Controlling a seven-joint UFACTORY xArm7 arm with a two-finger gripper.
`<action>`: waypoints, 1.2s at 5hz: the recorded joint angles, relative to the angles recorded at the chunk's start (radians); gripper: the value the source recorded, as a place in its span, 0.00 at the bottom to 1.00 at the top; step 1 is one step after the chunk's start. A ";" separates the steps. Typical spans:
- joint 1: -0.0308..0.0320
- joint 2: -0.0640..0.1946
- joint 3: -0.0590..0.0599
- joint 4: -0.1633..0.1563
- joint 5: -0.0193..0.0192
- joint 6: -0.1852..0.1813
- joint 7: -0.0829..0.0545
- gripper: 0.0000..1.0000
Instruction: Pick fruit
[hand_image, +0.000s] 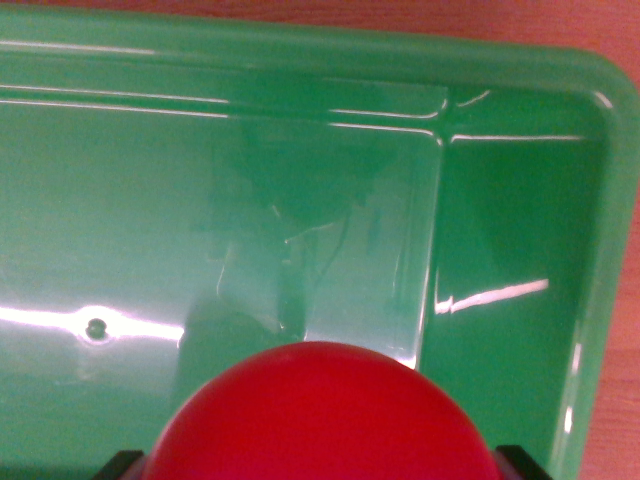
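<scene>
My view fills with a glossy green plastic bin (520, 220) — plain, streaked with white glare. Below sits a smooth, solid red fruit (320, 415), and my fingertips (118, 463) show black — reddish-brown wooden table (560, 20) beyond.

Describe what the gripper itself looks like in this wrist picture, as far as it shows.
Very little of the gripper shows. Only two small dark, nearly black tips appear at the bottom edge, one finger at the wrist view's left and one at its right, both blocky with angular corners. No cables, markings or arm links are in view; the rest is hidden or out of frame.
</scene>
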 joint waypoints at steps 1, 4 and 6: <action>0.0000 0.000 0.000 0.000 0.0000 0.000 0.000 1.00; 0.0012 -0.024 0.000 0.071 -0.0004 0.094 -0.007 1.00; 0.0017 -0.035 -0.001 0.104 -0.0007 0.138 -0.010 1.00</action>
